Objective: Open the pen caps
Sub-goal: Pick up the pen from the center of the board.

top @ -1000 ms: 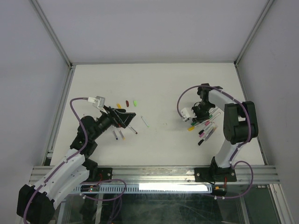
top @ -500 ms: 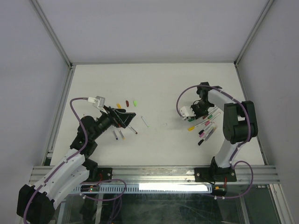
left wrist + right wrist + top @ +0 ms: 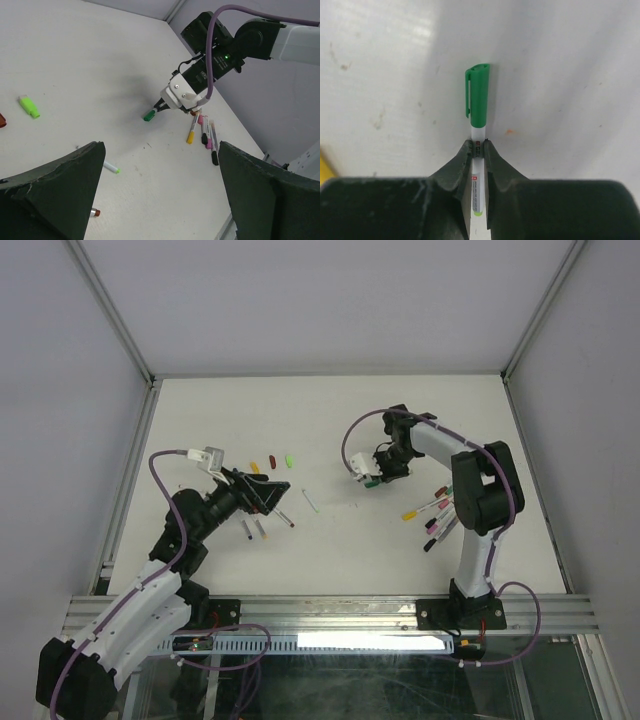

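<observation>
Since the right claw (image 3: pixel 477 150) is clamped on the pen barrel (image 3: pixel 477 182) just behind the green cap (image 3: pixel 479 95), low over the middle of the bench (image 3: pixel 330 420), the wide-open, empty left claw (image 3: pixel 272 495) should grip only the cap and pull straight.

Loose caps (image 3: pixel 271 459) lie left on the table (image 3: pixel 340 410); pens (image 3: pixel 437 508) right.

Top camera looks down from behind; left wrist gazes across — right wrist close; all share the green-capped pen (image 3: pixel 478 134).
</observation>
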`<move>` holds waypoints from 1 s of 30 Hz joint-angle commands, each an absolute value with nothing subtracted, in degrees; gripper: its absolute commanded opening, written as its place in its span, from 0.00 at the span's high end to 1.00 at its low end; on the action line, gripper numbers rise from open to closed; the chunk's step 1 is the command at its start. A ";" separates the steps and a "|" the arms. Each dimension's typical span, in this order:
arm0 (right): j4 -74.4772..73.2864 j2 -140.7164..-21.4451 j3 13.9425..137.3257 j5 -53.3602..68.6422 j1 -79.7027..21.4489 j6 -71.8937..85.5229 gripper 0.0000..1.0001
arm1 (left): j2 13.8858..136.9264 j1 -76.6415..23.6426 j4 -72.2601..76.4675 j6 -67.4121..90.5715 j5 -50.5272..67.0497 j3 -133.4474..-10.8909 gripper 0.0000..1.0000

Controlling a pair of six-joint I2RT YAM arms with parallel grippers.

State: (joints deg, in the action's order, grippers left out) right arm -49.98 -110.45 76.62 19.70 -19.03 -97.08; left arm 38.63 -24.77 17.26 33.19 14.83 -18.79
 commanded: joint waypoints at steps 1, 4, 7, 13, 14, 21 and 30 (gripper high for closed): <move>-46.47 -112.75 79.18 22.46 -21.77 -86.12 0.85 | 36.47 -24.85 17.15 32.43 12.87 -18.41 0.01; -45.46 -112.95 78.94 22.41 -22.15 -83.65 0.77 | 35.75 -24.90 17.05 32.43 12.44 -18.28 0.01; -45.18 -112.96 78.27 21.54 -22.02 -82.72 0.74 | 35.60 -24.90 17.14 32.41 12.31 -18.15 0.01; -44.27 -112.59 75.39 20.49 -21.68 -82.60 0.75 | 35.93 -24.85 19.72 33.51 13.17 -17.14 0.01; -44.07 -112.72 75.14 20.56 -21.75 -82.23 0.78 | 36.15 -24.84 20.57 33.94 13.56 -16.80 0.01; -41.16 -111.36 73.00 23.14 -21.62 -77.21 1.00 | 39.06 -24.87 31.39 38.40 17.81 -12.80 0.01; -37.04 -102.94 72.94 33.53 -21.70 -58.30 1.00 | 50.28 -25.10 52.80 46.48 20.02 -9.33 0.02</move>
